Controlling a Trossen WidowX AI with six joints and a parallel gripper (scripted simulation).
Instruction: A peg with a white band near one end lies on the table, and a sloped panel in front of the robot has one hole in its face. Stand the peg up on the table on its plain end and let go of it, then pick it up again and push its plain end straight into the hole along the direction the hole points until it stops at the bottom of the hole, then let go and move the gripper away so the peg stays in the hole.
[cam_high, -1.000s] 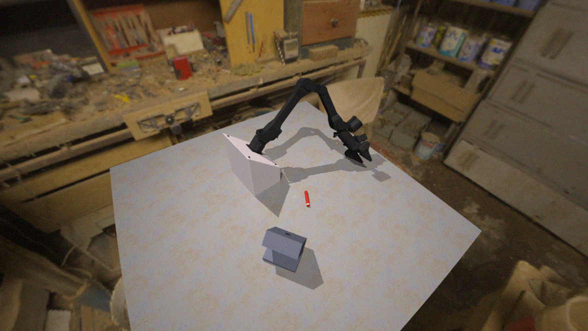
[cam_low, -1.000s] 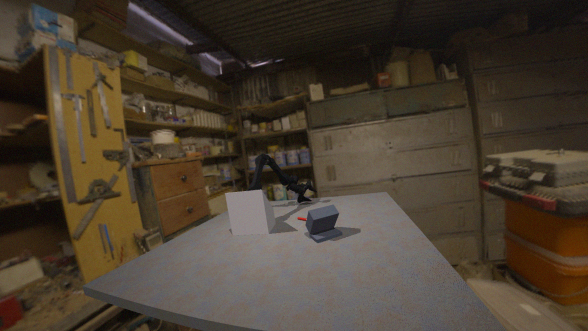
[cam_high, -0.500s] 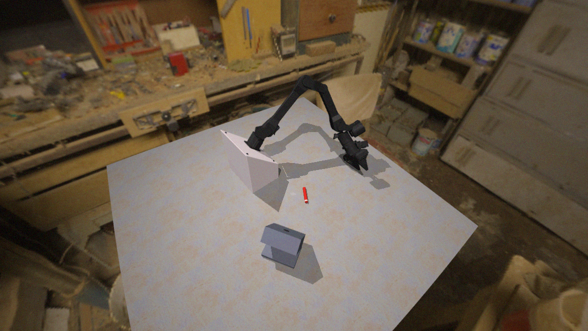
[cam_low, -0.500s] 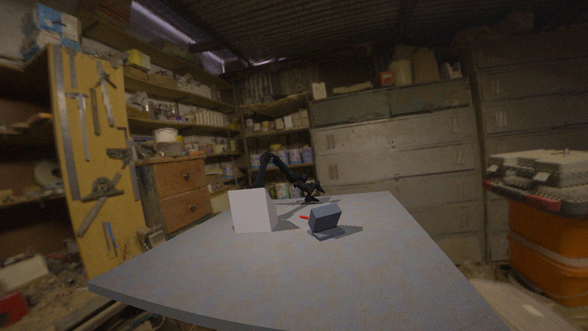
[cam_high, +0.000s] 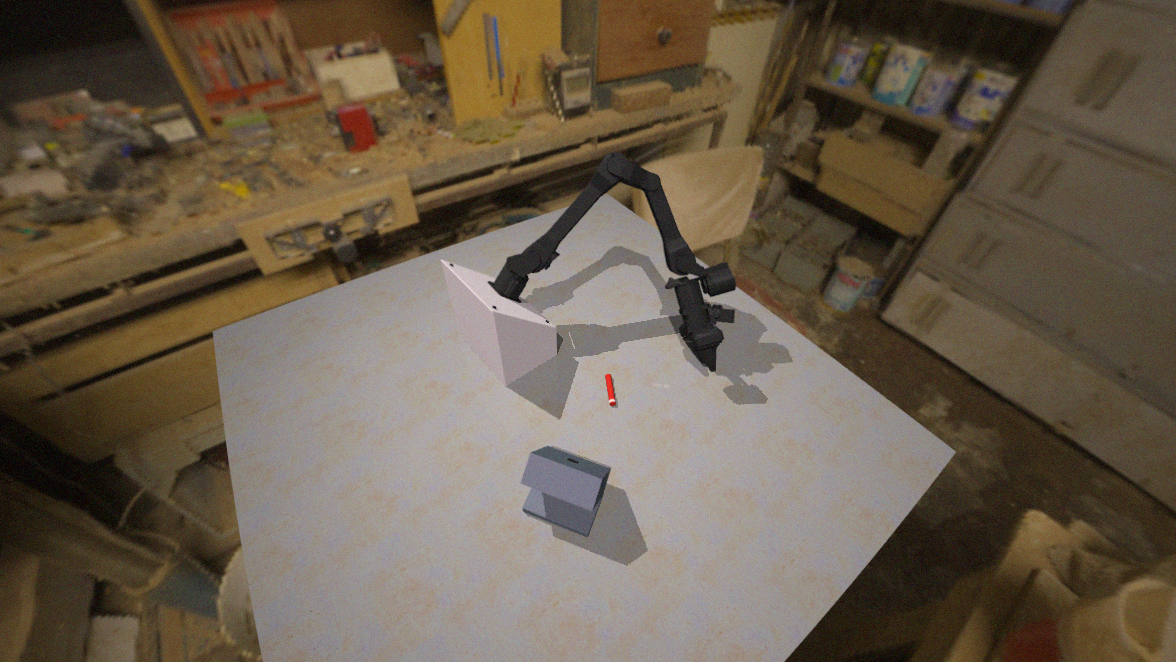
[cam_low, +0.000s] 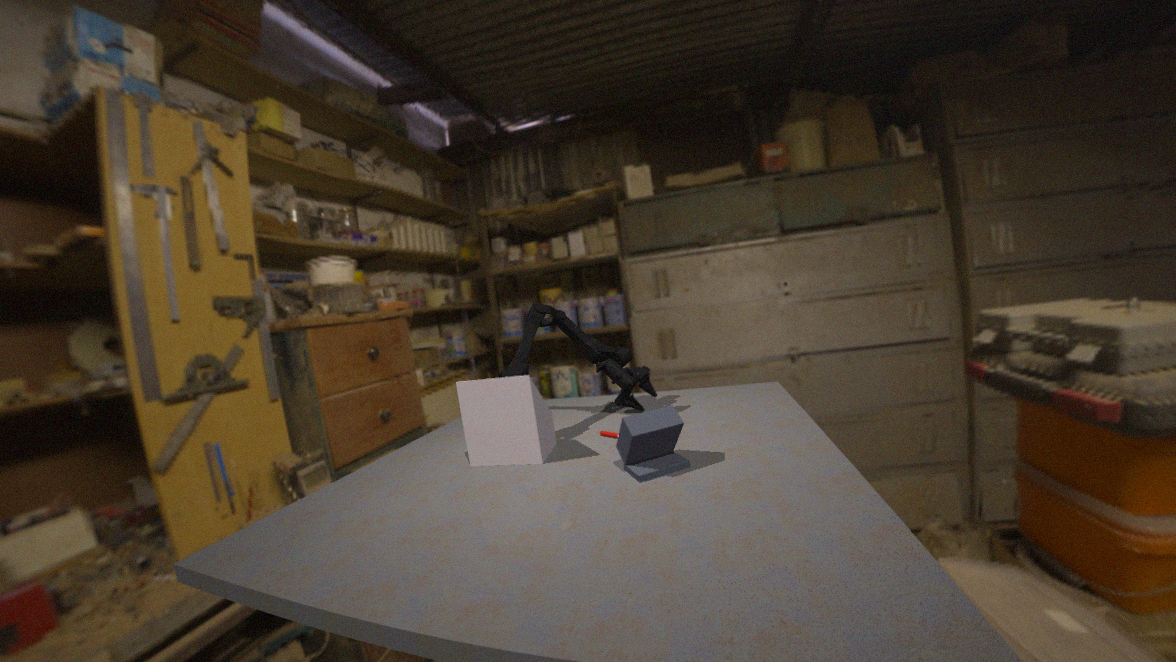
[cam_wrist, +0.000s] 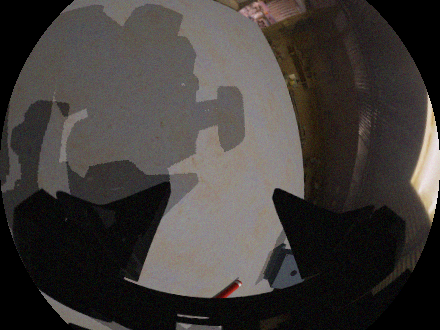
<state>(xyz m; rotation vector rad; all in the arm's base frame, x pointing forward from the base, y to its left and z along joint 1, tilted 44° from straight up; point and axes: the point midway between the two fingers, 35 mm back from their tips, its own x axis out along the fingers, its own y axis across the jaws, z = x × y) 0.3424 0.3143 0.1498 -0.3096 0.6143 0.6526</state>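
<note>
The red peg (cam_high: 609, 389) (cam_low: 609, 434) (cam_wrist: 229, 289) lies flat on the table (cam_high: 395, 509) (cam_low: 576, 559). Its white-banded end points roughly toward the sloped panel. The blue-grey sloped panel (cam_high: 564, 481) (cam_low: 649, 437) (cam_wrist: 285, 272) stands on a flat base, and one dark hole (cam_high: 573, 460) (cam_wrist: 293, 273) shows in its face. My gripper (cam_high: 711, 361) (cam_low: 647, 402) (cam_wrist: 224, 191) is open and empty. It hangs above the table, to the right of the peg in the top view, tilted downward. In the wrist view the peg is partly hidden by the gripper body at the bottom.
A large pale wedge-shaped block (cam_high: 527, 345) (cam_low: 502, 421) stands at the arm's base, left of the peg in the top view. The arm (cam_high: 576, 209) (cam_low: 576, 333) rises behind it and arches over to the right. The far-right table edge runs beyond the gripper.
</note>
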